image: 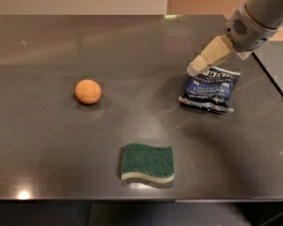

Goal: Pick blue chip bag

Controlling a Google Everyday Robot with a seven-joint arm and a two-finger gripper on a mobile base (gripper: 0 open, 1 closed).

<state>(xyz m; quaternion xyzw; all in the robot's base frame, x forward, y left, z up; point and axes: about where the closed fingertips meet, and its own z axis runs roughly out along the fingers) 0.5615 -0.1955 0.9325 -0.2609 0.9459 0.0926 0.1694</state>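
The blue chip bag (210, 90) lies flat on the dark table at the right, navy with white lettering and crimped edges. My gripper (197, 68) comes in from the upper right on a grey arm. Its beige tip hangs over the bag's upper left corner. The bag lies free on the table.
An orange ball (87, 91) sits at the left of the dark table (141, 36). A green sponge (148, 162) lies near the front edge. The table's right edge (273, 81) runs just beyond the bag.
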